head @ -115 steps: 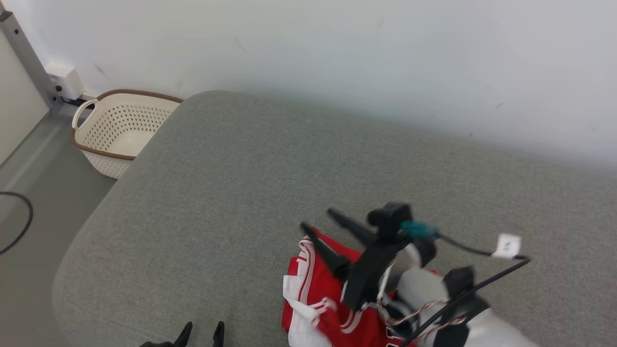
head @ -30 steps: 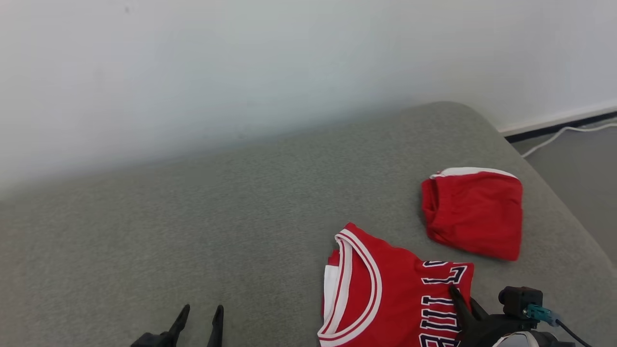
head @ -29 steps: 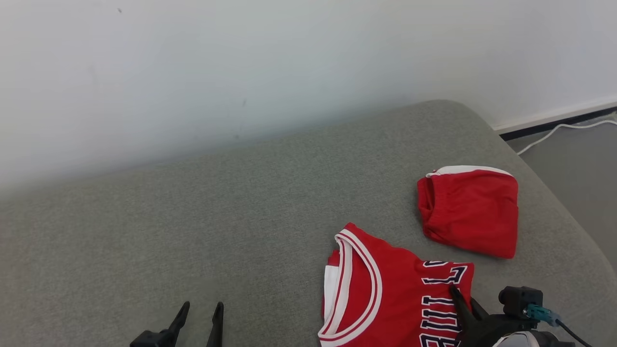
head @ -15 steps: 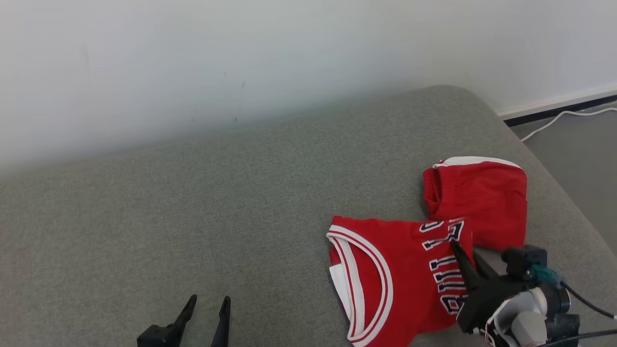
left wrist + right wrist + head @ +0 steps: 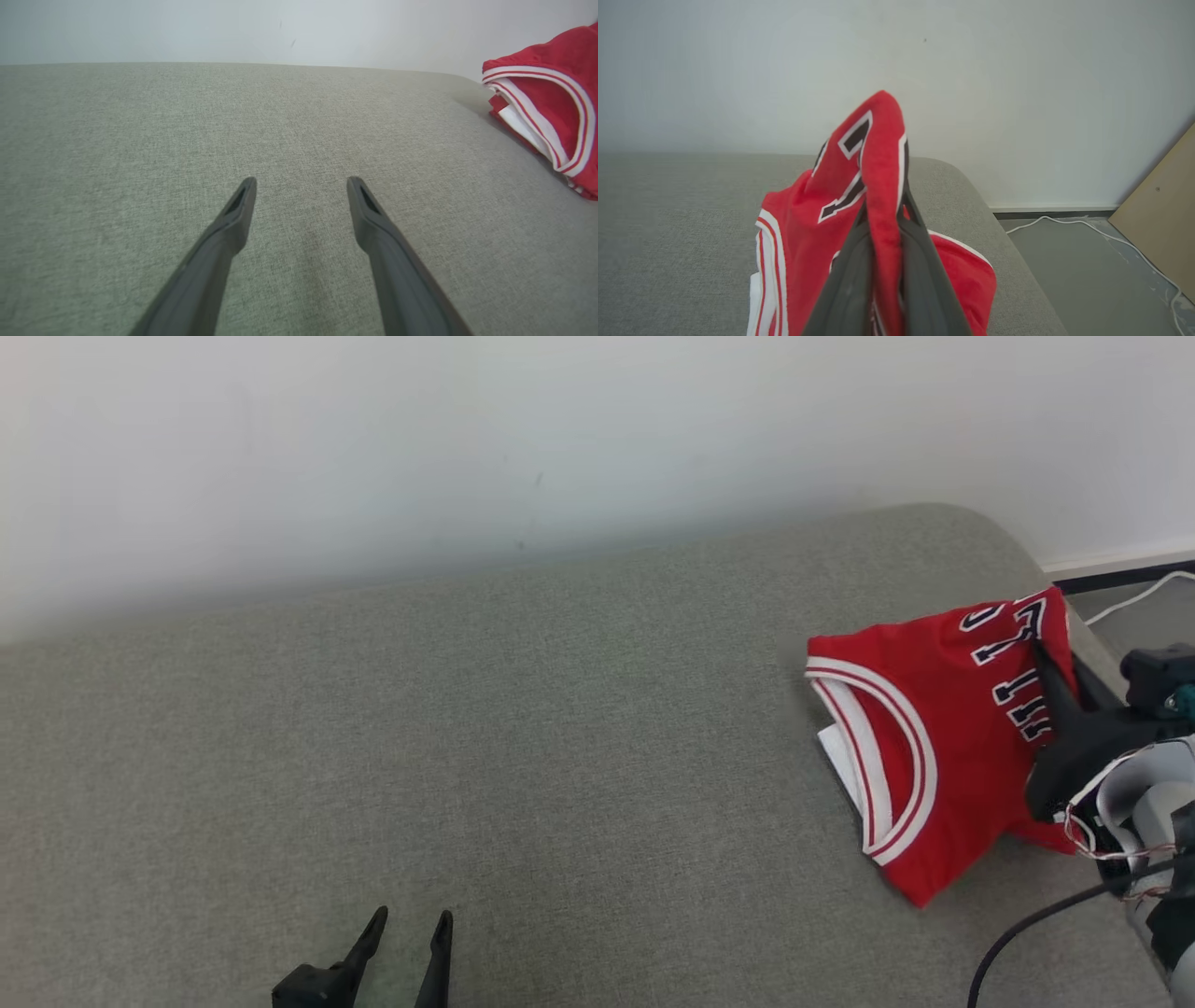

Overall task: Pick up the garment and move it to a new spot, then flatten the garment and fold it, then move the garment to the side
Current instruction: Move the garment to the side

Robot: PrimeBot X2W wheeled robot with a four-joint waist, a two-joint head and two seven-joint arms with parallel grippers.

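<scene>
Rightward across the one grey cushion (image 5: 467, 728) the one red jersey (image 5: 934, 747) has travelled; it now hangs lifted at the cushion's far right end. Of the two grippers, the right gripper (image 5: 1036, 653) is pinched tight on its lettered edge, while the left gripper (image 5: 411, 917) hovers with fingers apart, well away from it.
</scene>
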